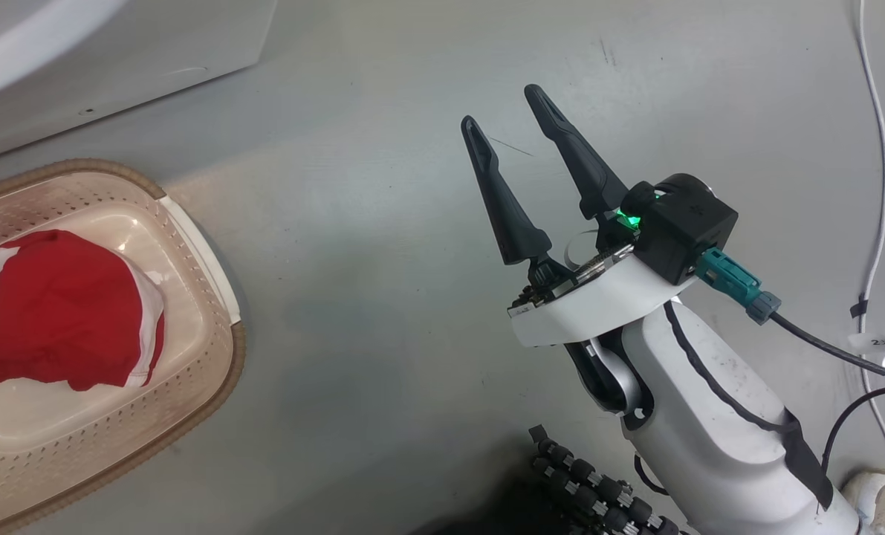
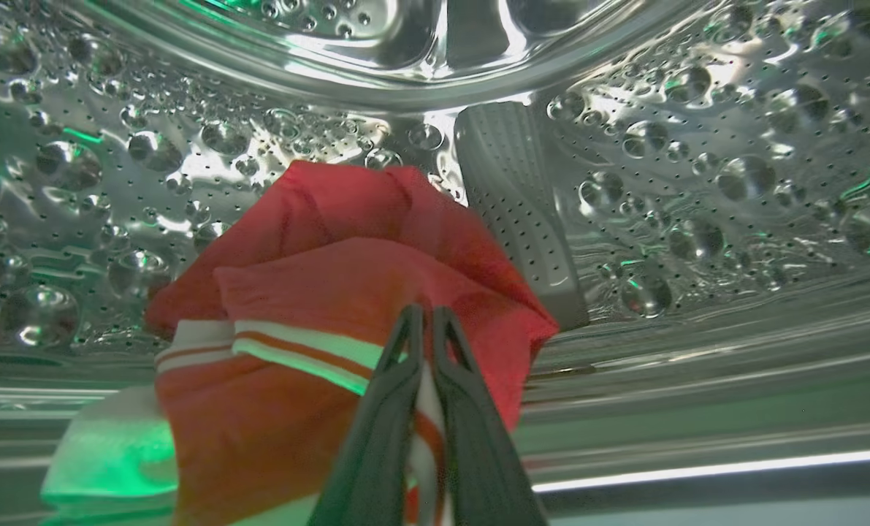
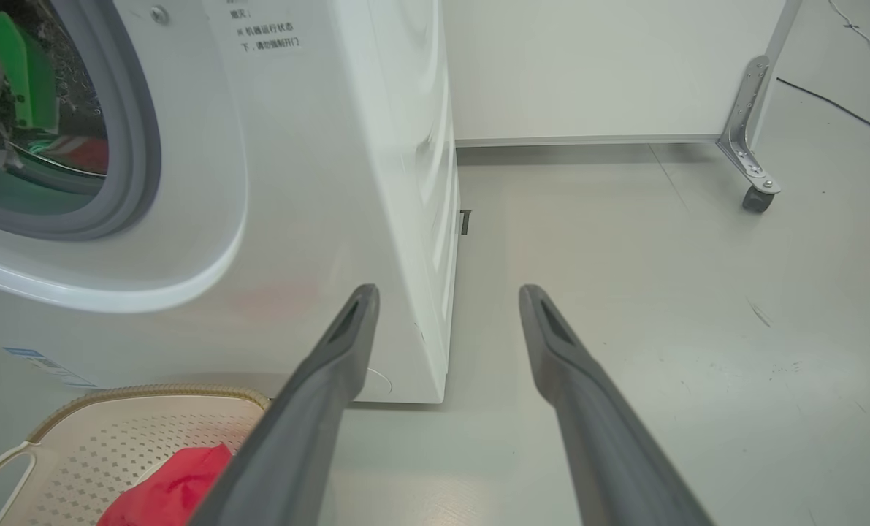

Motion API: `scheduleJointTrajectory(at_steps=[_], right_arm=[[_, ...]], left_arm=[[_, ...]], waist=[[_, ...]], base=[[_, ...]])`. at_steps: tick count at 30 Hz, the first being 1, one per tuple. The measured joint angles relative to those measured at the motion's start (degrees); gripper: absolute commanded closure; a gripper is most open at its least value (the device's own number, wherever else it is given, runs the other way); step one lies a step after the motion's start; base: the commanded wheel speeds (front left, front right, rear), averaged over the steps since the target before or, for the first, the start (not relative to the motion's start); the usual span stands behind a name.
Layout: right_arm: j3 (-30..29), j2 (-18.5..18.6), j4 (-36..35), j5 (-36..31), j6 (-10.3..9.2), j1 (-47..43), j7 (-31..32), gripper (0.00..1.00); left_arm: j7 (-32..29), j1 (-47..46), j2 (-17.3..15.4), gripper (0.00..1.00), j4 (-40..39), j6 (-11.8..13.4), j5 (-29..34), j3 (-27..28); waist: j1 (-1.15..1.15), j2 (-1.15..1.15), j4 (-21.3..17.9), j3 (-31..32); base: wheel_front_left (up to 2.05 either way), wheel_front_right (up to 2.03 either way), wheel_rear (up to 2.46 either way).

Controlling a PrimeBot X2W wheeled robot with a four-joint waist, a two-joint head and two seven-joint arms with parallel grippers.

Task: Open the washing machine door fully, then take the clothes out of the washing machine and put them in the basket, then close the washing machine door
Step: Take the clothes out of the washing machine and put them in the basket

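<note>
Low centre in my left wrist view, the left pincer (image 2: 426, 315) is clamped on red clothes (image 2: 318, 292) lying inside the washing machine (image 2: 697, 183). In the head view my right pincer (image 1: 503, 108) spreads wide at centre, holding nothing. At left, another red garment (image 1: 48, 305) sits in the basket (image 1: 235, 357).

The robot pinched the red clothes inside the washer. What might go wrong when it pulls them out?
1. The left claw pinches just a small fold of the red garment, so the cloth may slip free inside the steel drum.
2. Its loose white part trails free and might catch on the grey door seal.
3. The basket sits low on the floor, so an early drop could miss it.
</note>
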State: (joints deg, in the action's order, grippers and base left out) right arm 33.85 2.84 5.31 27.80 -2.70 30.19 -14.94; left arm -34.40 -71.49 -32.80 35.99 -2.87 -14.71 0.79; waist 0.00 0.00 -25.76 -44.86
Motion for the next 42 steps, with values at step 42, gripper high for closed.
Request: scheduleJointTrajectory(at_steps=[42], right_arm=[[-5.1, 0.4, 9.5, -7.5, 0.27, -6.0, 0.0, 0.00]], left_arm=[[33.6, 29.3, 16.2, 1.00, -14.9, 0.1, -1.6, -3.6]], waist=[[-0.01, 0.00, 11.9, 17.4]], base=[[0.00, 0.00, 0.00]])
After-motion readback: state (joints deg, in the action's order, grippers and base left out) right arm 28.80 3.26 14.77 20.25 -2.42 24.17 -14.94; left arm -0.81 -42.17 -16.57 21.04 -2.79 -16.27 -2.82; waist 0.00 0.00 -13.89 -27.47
